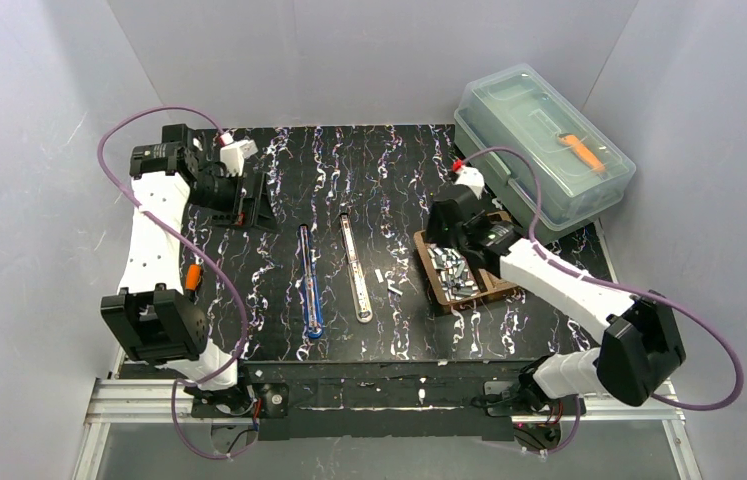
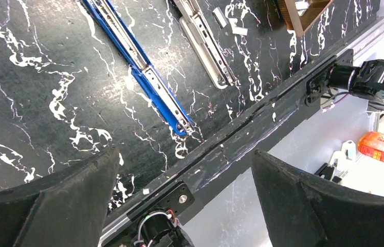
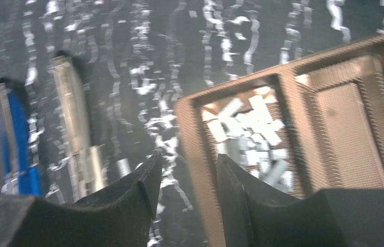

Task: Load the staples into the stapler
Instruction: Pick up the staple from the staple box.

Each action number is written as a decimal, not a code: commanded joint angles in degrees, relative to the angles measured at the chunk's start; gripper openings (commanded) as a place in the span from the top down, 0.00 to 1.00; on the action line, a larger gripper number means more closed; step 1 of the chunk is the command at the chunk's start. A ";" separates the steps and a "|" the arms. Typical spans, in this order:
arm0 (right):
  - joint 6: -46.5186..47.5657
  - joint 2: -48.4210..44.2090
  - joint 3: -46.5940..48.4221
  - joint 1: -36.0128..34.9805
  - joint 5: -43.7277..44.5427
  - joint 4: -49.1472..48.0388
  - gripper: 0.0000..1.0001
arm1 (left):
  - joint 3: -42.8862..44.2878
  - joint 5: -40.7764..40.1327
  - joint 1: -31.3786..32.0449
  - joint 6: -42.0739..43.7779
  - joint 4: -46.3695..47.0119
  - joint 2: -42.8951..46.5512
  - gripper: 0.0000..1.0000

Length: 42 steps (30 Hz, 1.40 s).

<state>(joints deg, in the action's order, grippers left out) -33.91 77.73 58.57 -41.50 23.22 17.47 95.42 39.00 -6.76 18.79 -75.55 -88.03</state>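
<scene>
Right claw (image 3: 187,163) first: its two black fingers (image 3: 143,188) stand a little apart with bare table showing through the gap, so it's released and carrying nothing. It hangs low over the left edge of the brown tray (image 3: 189,128), and from overhead you see it (image 1: 442,243) at that tray's (image 1: 497,293) far-left corner. The staples (image 3: 251,128) lie in a jumbled silvery heap in the tray's left compartment (image 1: 452,268). Just left of the tray, three loose strips (image 1: 387,282) lie on the black marbled table (image 1: 369,170). Next over is the pale stapler (image 1: 354,268), opened out flat, and beyond it, further from the tray, the blue stapler (image 1: 309,280), flat too. Well away to the tray's left, the left claw (image 2: 184,159) gapes as wide as it goes, empty, tilted down over the table (image 1: 249,205). Behind the tray and to its right sits a clear lidded box (image 1: 544,140) with something orange (image 1: 583,150) inside.
</scene>
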 commanded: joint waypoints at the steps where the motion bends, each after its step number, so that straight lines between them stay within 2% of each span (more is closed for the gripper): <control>1: 0.17 -1.01 -5.32 2.97 1.93 4.98 0.48 | 2.18 1.08 1.84 -0.37 -1.84 -0.81 0.00; 6: -1.63 0.09 -7.53 3.09 4.94 5.27 0.47 | 2.49 0.59 3.17 -1.27 -1.28 -1.46 0.01; 12: -4.14 1.09 -11.07 3.18 9.54 3.48 0.51 | 2.55 -0.50 4.21 -1.62 -1.13 -1.76 0.01; 29: -4.06 3.04 -15.28 3.35 13.38 -0.31 0.54 | 1.64 -0.95 4.57 -1.16 -1.16 -1.31 0.01; 42: -4.90 5.67 -16.44 3.35 13.33 -2.84 0.61 | 3.29 -1.30 4.57 -0.77 -2.36 -1.42 0.01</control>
<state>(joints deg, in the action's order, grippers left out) -37.54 83.26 43.03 -38.26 34.44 16.49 96.71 37.47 -2.48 17.39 -75.90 -90.61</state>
